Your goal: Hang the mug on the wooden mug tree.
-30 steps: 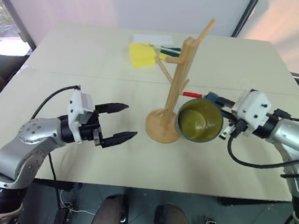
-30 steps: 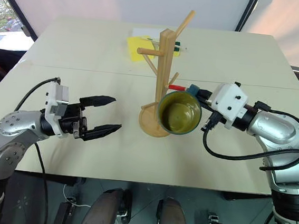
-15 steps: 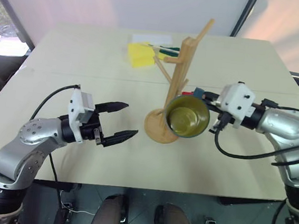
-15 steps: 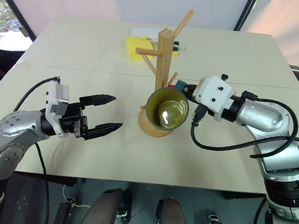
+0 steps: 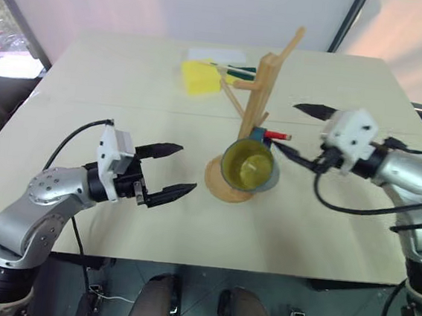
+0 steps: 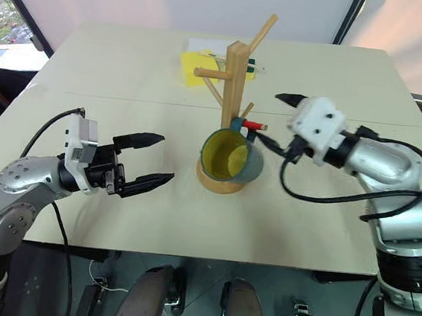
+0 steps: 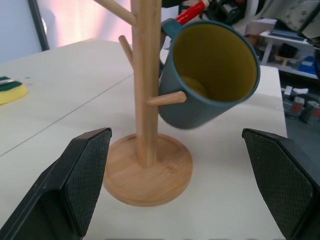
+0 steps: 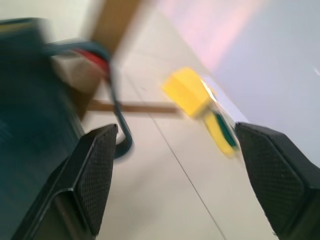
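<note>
Your right gripper (image 6: 276, 121) has just let go: a second ago it was clamped on the mug (image 6: 230, 156) and carrying it toward the post; now its two black fingers stand wide apart and clear of the cup, just beside it on the right. The mug hangs by its loop handle from a low peg of the wooden mug tree (image 6: 234, 85), tilted, its yellow inside turned toward you, its body just over the round base. In the left wrist view the mug (image 7: 210, 75) hangs beside the post with its handle on the peg.

Your left gripper (image 5: 172, 171) has not budged in that second: it hovers over the table (image 5: 115, 67) to the left of the tree, well apart from it, fingers spread and empty.

At the far side of the table a yellow sponge (image 5: 199, 77) and a sheet of white paper (image 5: 215, 54) lie untouched behind the tree.

Judged from how things lie, the hanging itself looks done. What remains is to draw the right arm back without brushing the handle or the post, since a knock could tip the mug off its peg or rock the tree.
</note>
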